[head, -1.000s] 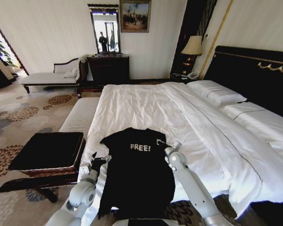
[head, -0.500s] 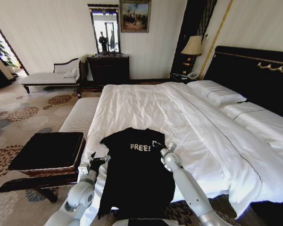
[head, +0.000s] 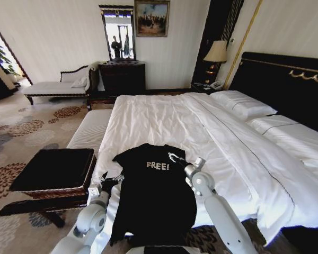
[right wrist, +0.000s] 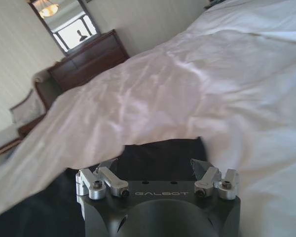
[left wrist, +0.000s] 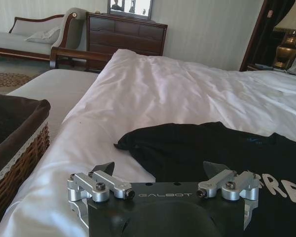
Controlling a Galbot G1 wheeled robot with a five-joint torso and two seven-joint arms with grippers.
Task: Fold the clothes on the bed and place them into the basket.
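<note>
T-shirt point(head: 153, 193), black with white "FREE!" lettering, lies spread flat at the foot of the bed point(head: 201, 127). Left gripper point(head: 110, 182) and right gripper point(head: 176, 158) sit at its sleeves, fingers apart.

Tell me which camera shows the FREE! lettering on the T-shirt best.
The head view: the whole word FREE! reads clearly on the black T-shirt. The left wrist view catches only its first letters; the right wrist view shows just dark fabric.
</note>
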